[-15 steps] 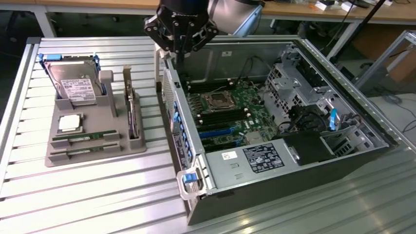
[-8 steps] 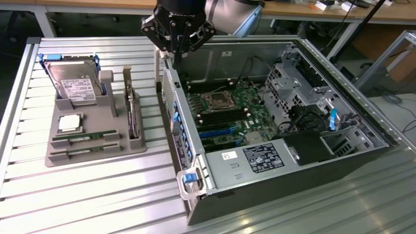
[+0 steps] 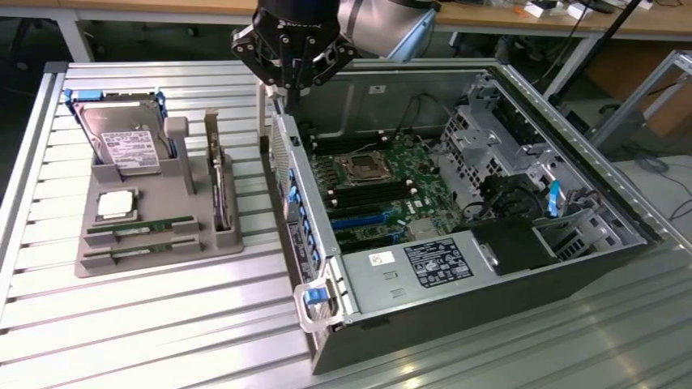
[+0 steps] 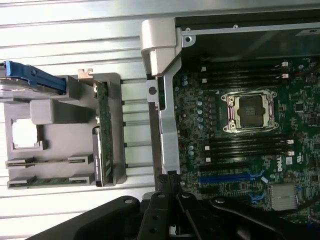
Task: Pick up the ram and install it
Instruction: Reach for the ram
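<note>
**Table** (image 3: 162,324): grey metal with ribbed slats. It carries every item below.

**Computer case** (image 3: 454,340): lies on its side with the lid off, on the exterior view's right. A blue latch (image 3: 313,294) sits at its near corner, and a labelled power supply (image 3: 438,263) is just behind that.

**Tray** (image 3: 97,267) (image 4: 60,115): grey moulded holder on the exterior view's left, just beside the case.

**Front ram stick** (image 3: 138,251) (image 4: 47,181): thin green strip standing on edge in the tray's nearest slot.

**Rear ram stick** (image 3: 141,227) (image 4: 47,161): identical strip, parallel in the next slot back. Both sticks are seated in the tray and nothing touches them.

**Processor chip** (image 3: 117,204) (image 4: 25,134): square and silver, lying flat in its pocket behind the sticks.

**Expansion card** (image 3: 219,186) (image 4: 105,110): upright along the tray side that faces the case.

**Hard drive** (image 3: 125,142) (image 4: 30,75): tilted on blue rails at the tray's far end.

**Motherboard** (image 3: 406,190) (image 4: 300,125): green, on the case floor. Its processor socket (image 3: 362,168) (image 4: 250,112) has long black memory slots (image 3: 357,194) (image 4: 245,145) on either side.

**Claw** (image 3: 281,96) (image 4: 170,182): black, hanging over the far end of the case wall nearest the tray. Its jaws are drawn together and it has hold of nothing. It is well apart from both ram sticks. Whether it touches the wall cannot be told.

**Workbenches** (image 3: 519,16): wooden tops beyond the table, farthest back.
</note>
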Controlling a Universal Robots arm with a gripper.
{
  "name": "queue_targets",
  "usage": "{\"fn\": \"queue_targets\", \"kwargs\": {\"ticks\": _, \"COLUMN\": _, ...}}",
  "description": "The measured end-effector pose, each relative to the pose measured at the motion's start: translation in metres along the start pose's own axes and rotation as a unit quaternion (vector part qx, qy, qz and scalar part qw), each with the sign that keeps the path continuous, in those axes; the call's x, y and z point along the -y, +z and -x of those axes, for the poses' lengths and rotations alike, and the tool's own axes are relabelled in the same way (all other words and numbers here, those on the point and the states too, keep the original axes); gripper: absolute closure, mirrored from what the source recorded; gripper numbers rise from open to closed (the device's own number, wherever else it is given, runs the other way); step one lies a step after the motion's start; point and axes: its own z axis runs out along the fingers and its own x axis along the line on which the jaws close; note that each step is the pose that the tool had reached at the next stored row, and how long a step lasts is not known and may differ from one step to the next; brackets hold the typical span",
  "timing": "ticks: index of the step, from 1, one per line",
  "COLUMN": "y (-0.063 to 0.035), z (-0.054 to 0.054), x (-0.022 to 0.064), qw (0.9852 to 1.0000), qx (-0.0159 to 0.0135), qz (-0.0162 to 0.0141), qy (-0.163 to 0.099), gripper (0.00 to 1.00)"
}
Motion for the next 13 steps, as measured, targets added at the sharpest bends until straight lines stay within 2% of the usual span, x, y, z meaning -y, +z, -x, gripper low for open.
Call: {"fn": "queue_targets", "kwargs": {"ticks": 13, "y": -0.0001, "z": -0.0028, "x": 0.0002, "qw": 1.0, "qx": 0.0, "qz": 0.0, "qy": 0.0, "gripper": 0.9}}
